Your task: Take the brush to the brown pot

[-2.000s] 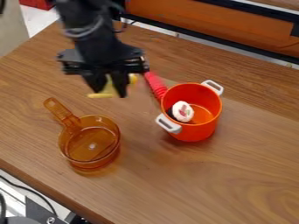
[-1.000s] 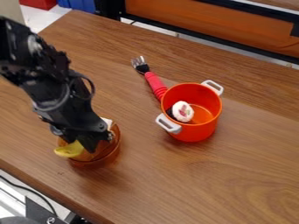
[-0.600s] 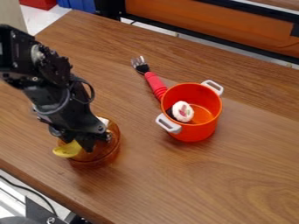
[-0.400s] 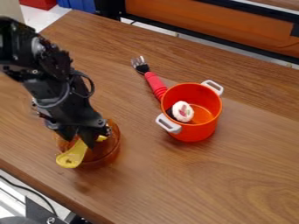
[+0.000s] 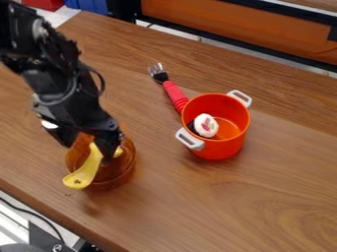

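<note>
My gripper [image 5: 88, 145] hangs over the left part of the table, open, one finger on each side above the brown pot. Beneath it the yellow brush [image 5: 86, 172] leans in the translucent brown pot [image 5: 121, 170], its broad end sticking out over the front-left rim and its other end inside. The wrist and fingers hide the pot's back part and its handle.
To the right stands an orange pot [image 5: 226, 146] with white handles and a white and pink toy inside. A red-handled fork [image 5: 174, 93] lies against its upper left side. The wooden table's [image 5: 263, 206] front edge runs at lower left.
The gripper has come down from the upper table to the brown pot with the yellow brush. Its fingers have since spread, and the brush has tipped out of them onto the pot.
</note>
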Available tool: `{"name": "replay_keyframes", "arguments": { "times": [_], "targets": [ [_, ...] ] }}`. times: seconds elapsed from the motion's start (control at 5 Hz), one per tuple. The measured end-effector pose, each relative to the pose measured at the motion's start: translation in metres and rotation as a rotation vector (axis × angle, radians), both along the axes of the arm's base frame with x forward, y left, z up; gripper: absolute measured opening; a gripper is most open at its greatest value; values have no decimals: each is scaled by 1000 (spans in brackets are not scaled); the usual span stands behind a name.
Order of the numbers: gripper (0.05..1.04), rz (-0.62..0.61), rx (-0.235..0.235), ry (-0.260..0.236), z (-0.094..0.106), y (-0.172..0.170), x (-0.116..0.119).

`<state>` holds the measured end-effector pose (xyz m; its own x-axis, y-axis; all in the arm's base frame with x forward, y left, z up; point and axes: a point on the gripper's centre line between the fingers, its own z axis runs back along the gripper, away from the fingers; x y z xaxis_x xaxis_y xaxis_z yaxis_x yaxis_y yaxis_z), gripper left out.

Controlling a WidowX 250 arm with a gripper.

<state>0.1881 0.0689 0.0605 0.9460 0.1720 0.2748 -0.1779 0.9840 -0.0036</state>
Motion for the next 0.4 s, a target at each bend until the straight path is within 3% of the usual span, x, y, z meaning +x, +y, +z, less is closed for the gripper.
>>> {"name": "replay_keyframes", "arguments": {
  "times": [0.4],
  "targets": [
    [999,-11,-16,-18,16,8,4]
  ]
}}
